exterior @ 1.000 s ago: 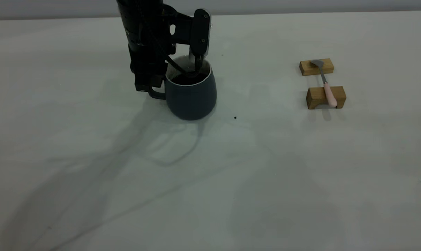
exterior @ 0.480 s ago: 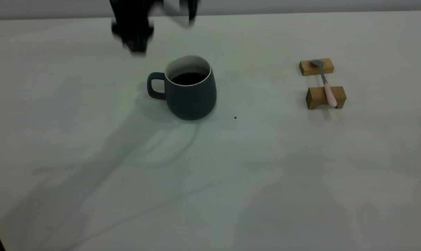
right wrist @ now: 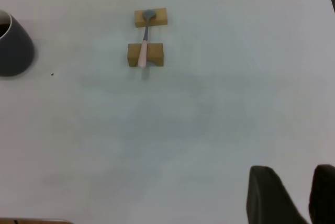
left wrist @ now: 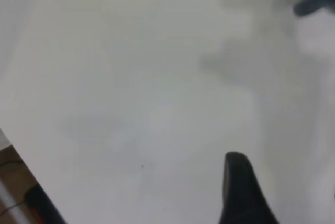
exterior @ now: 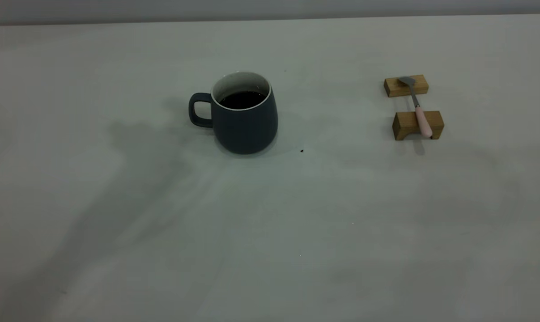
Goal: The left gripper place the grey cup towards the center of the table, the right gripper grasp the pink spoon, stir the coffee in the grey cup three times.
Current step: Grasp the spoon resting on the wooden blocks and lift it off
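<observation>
status: grey cup upright on the table, roughly mid-width and toward the far side, handle turned to the left arm's side, free of any contact. coffee dark and well below the white rim. pink spoon well apart on the right arm's side, bridged across two wooden blocks, bowl on the farther block, pink handle across the nearer one with its end overhanging. small dark speck on the table just beside the cup's base.

left gripper: absent from the exterior view, over bare table in its own wrist view; jaws well open, closing.

right gripper: high and well back from the spoon, jaws parted with a clear gap, nothing held.

judged stage: cup placement apparently complete; spoon grasp not yet begun.

risks noted:
- slim handle, raised only on the blocks; off-centre closure likely to tip or roll the spoon off its supports.
- descent too deep or too close to the nearer block likely to strike and shift that block, dislodging the spoon.
- grip near the handle's end likely to leave the bowl swinging during transfer.
- unrestrained cup; lateral spoon contact with the wall or rim likely to slide or rock it and slop coffee.
- crooked entry into the opening likely to catch the rim.
</observation>
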Available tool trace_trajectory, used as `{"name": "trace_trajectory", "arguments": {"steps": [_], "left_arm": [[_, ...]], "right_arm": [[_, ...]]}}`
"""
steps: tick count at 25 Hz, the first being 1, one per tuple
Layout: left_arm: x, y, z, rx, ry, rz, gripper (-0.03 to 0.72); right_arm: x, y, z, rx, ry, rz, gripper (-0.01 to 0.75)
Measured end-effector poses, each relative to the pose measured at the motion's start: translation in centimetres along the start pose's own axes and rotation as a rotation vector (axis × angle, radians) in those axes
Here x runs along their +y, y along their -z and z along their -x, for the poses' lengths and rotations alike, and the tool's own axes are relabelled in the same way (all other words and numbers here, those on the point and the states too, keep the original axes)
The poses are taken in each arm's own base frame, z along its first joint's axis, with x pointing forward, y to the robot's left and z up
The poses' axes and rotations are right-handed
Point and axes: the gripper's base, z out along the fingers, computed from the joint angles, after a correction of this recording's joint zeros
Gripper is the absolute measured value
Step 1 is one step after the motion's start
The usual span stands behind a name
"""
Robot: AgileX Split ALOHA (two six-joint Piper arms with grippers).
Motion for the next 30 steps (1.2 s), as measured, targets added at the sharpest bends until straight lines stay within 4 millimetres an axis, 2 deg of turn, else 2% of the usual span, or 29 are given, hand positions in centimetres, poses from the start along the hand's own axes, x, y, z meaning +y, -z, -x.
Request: {"name": "trace_trajectory", "arguments": {"steps": [8,11,13,16,20,25,28,30], "left_arm": [[1.2,6.2,-2.6,-0.154,0.129,-0.042,0.447],[1.1,7.9,-5.4,-0.178,0.145,-0.078,0.447],[0.8,8.8,-8.4,-0.183,0.15,-0.091,0.446],[0.0,9.0,-13.4,-0.168,0.15,-0.108,0.446],[-1.1,8.2,-20.2,-0.15,0.193,-0.136,0.446],[-1.8,6.5,-28.5,-0.165,0.387,-0.093,0.446],[-3.0,5.8,-32.4,-0.222,0.514,-0.049,0.446],[-3.9,5.5,-34.2,-0.264,0.572,-0.026,0.446]], "right_arm": [[0.0,0.0,0.0,0.0,0.0,0.0,0.238],[0.0,0.0,0.0,0.0,0.0,0.0,0.238],[0.0,0.0,0.0,0.0,0.0,0.0,0.238],[0.0,0.0,0.0,0.0,0.0,0.0,0.238],[0.0,0.0,0.0,0.0,0.0,0.0,0.238],[0.0,0.0,0.0,0.0,0.0,0.0,0.238],[0.0,0.0,0.0,0.0,0.0,0.0,0.238],[0.0,0.0,0.0,0.0,0.0,0.0,0.238]]}}
